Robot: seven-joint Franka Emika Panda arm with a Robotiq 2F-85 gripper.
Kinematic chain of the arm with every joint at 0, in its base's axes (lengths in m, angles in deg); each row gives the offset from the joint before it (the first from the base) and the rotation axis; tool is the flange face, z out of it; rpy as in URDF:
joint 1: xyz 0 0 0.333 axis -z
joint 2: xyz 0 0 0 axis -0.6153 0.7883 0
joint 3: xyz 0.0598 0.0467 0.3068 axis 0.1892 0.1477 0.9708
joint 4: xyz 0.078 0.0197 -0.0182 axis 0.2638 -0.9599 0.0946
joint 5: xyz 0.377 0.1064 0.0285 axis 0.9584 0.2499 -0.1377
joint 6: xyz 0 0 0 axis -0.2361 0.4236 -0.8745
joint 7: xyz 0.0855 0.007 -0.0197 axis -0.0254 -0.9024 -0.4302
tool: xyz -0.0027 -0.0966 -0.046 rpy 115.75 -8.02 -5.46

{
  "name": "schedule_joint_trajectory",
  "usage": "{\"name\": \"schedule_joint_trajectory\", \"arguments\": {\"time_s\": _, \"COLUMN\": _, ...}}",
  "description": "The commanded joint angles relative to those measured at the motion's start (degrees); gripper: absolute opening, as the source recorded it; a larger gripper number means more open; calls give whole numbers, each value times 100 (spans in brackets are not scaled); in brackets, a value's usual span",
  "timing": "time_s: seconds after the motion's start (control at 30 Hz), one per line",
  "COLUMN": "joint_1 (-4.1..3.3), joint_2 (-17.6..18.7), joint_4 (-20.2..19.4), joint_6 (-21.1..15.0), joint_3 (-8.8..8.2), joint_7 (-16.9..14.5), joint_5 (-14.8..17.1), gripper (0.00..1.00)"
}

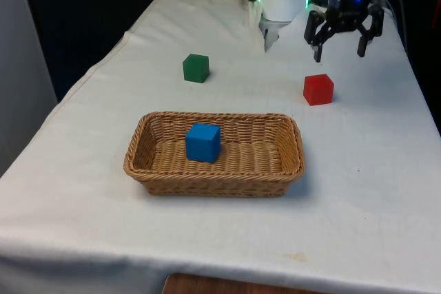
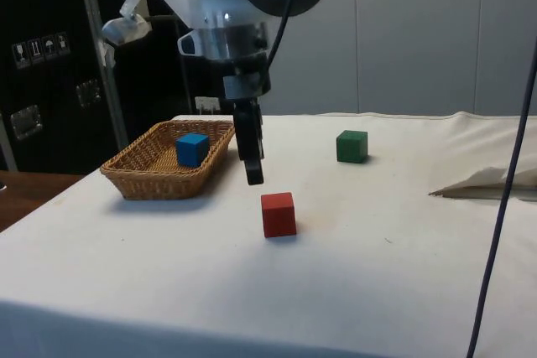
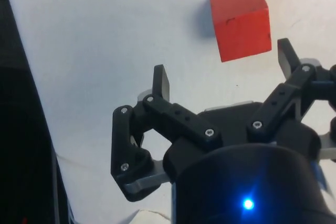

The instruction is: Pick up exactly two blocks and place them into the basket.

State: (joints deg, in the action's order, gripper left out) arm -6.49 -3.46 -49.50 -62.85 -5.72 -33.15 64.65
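Blue block already sits inside the wicker basket, so one more is needed, and the red block lies on the white cloth near the basket's far corner on the front view's right. Spread wide and empty, the gripper hangs above the cloth just beyond the red block, probably lining up on it. Green block rests well apart.

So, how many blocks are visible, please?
3. The blue block lies in the basket; the green block and the red block sit on the cloth. None appears hidden.
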Motion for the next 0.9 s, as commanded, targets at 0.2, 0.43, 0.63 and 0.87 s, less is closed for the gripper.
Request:
{"name": "schedule_joint_trajectory", "arguments": {"time_s": 0.2, "joint_1": 52, "joint_2": 103, "joint_4": -115, "joint_6": -178, "joint_3": -6, "joint_7": -246, "joint_5": -29, "gripper": 100}}
{"name": "schedule_joint_trajectory", "arguments": {"time_s": 0.43, "joint_1": 115, "joint_2": 252, "joint_4": -183, "joint_6": -361, "joint_3": -6, "joint_7": -476, "joint_5": -17, "gripper": 100}}
{"name": "schedule_joint_trajectory", "arguments": {"time_s": 0.63, "joint_1": 120, "joint_2": 338, "joint_4": -321, "joint_6": -607, "joint_3": 23, "joint_7": -590, "joint_5": 6, "gripper": 100}}
{"name": "schedule_joint_trajectory", "arguments": {"time_s": 0.87, "joint_1": 138, "joint_2": 441, "joint_4": -464, "joint_6": -934, "joint_3": 97, "joint_7": -625, "joint_5": 34, "gripper": 100}}
